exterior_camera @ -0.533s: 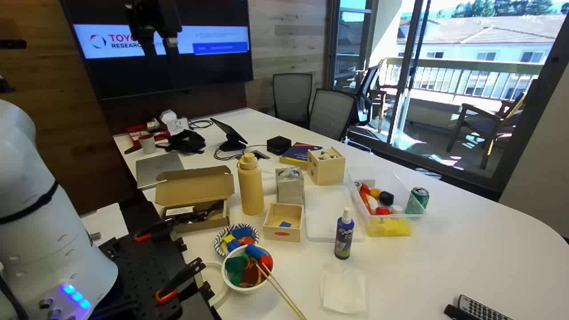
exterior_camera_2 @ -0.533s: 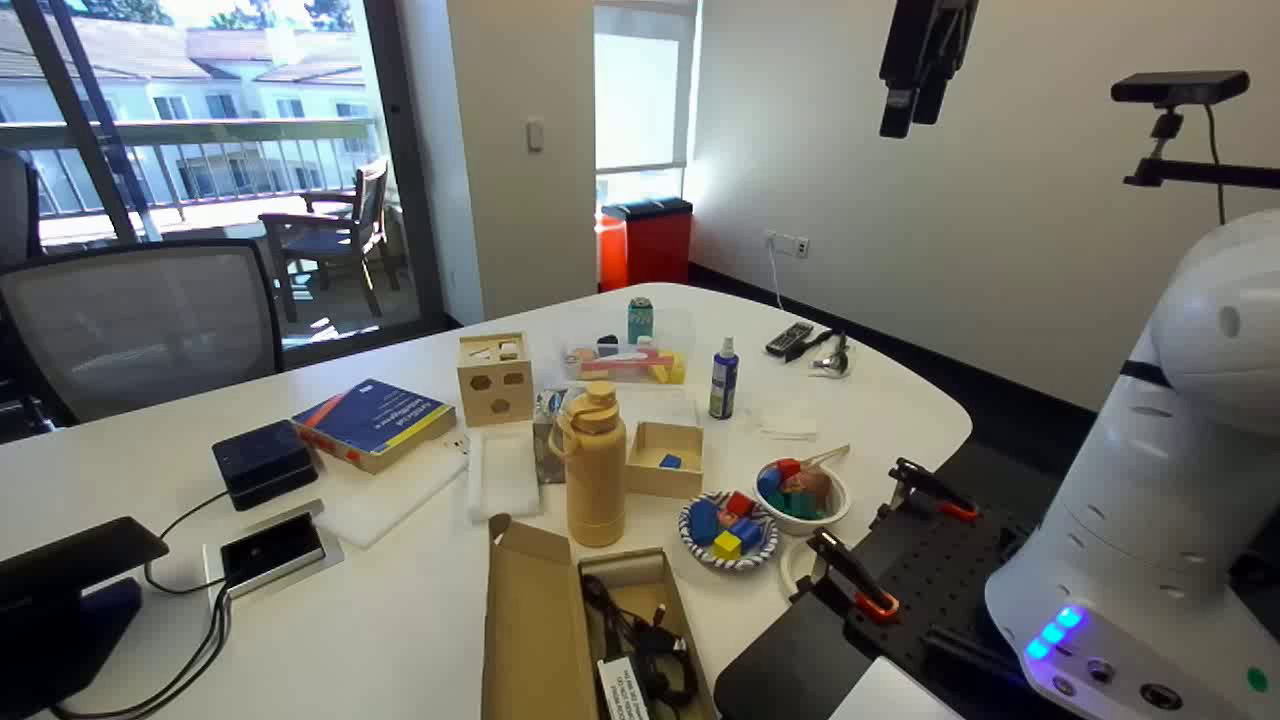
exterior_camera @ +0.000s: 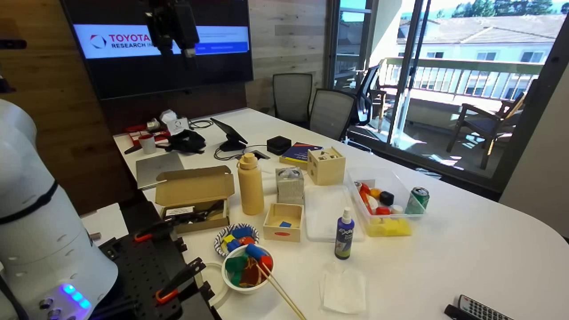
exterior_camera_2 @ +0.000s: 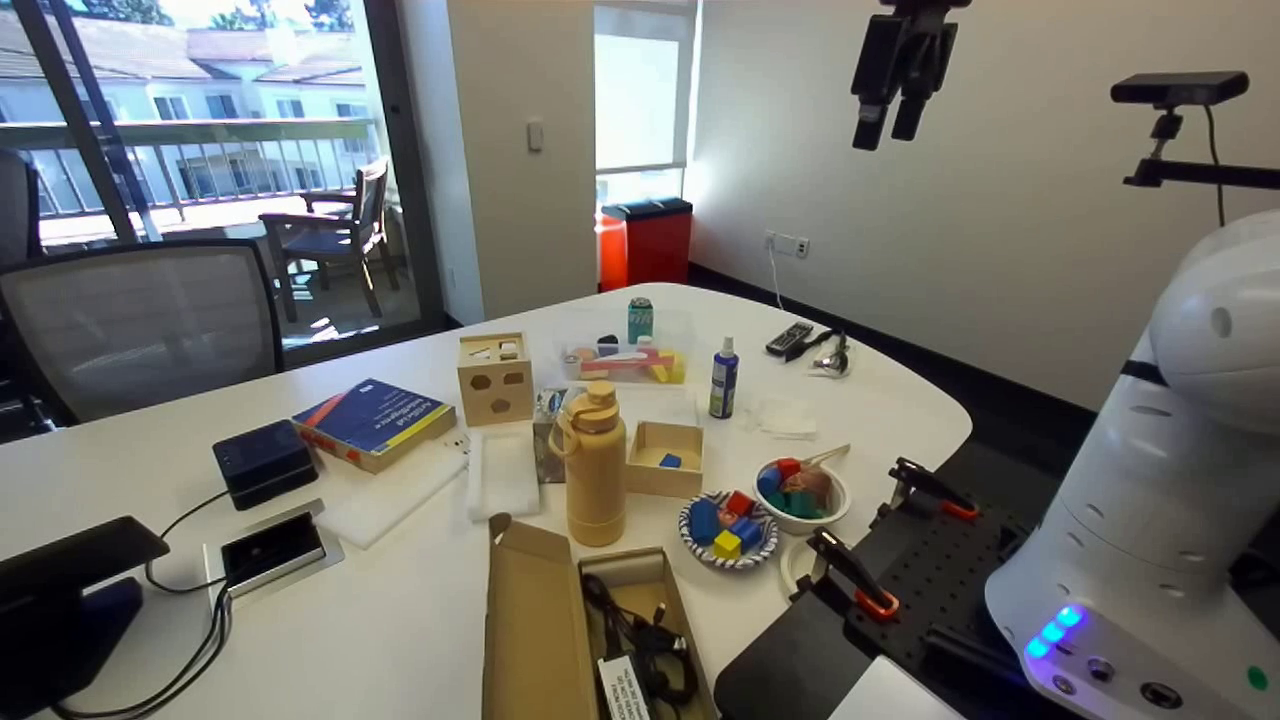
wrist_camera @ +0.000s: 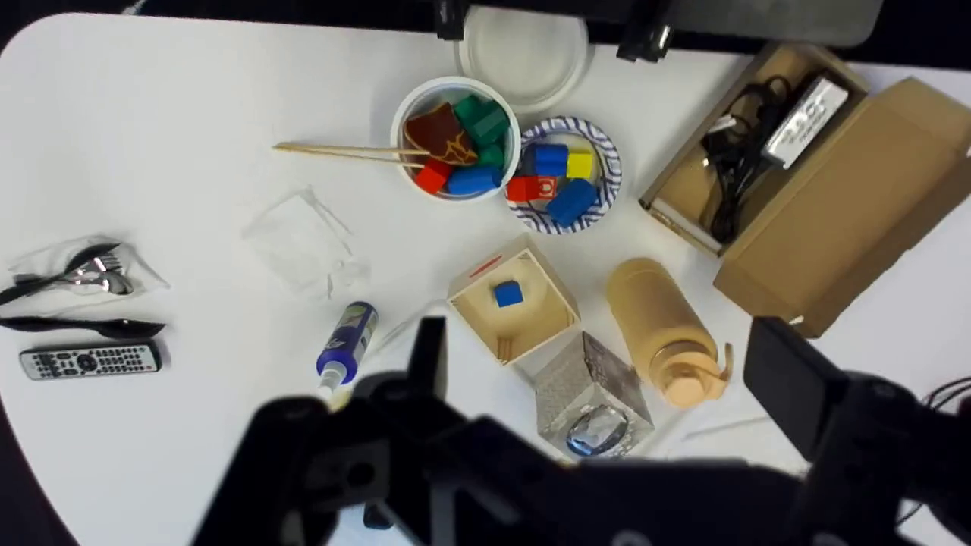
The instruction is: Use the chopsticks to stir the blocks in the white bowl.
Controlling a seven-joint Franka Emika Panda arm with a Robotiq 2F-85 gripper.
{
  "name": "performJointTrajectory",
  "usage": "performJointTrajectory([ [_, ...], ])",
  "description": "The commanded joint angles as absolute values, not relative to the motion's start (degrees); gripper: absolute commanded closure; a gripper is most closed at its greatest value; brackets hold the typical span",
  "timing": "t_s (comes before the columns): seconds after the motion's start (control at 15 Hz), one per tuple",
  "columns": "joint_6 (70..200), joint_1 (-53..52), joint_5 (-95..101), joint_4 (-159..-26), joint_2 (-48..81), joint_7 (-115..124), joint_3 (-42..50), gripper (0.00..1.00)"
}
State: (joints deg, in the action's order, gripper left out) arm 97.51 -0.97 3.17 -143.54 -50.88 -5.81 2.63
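The white bowl [exterior_camera: 249,290] stands near the table edge by the robot base; it also shows in an exterior view [exterior_camera_2: 838,505] and the wrist view [wrist_camera: 403,114]. It holds green blocks [wrist_camera: 485,123], a blue block [wrist_camera: 474,180], a red block [wrist_camera: 433,175] and a brown piece with yellow lines [wrist_camera: 440,135]. Two wooden chopsticks [wrist_camera: 341,152] lean on the bowl's rim, tips among the blocks, back ends out over the table [exterior_camera: 286,298]. My gripper [wrist_camera: 598,337] is open and empty, high above the table in both exterior views [exterior_camera: 178,50] [exterior_camera_2: 888,133], away from the bowl.
A patterned paper bowl of blocks [wrist_camera: 611,144] touches the white bowl's side. A round lid [wrist_camera: 523,57] lies beside it. A wooden box [wrist_camera: 546,334], tan bottle [wrist_camera: 660,318], grey box [wrist_camera: 592,402], spray bottle [wrist_camera: 349,337] and open cardboard box [wrist_camera: 842,205] stand nearby.
The gripper has moved right and slightly down in an exterior view, and left and slightly down in an exterior view from elsewhere. The bowl, blocks and chopsticks have not moved.
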Motion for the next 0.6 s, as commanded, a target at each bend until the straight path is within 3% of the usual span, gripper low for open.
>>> performJointTrajectory([
  [0.0, 108.1, 2.0, 0.4, -143.8, -40.4, -5.5, 9.9, 0.00],
  [0.53, 139.5, 4.0, -19.8, -142.2, -11.2, -7.2, 21.7, 0.00],
])
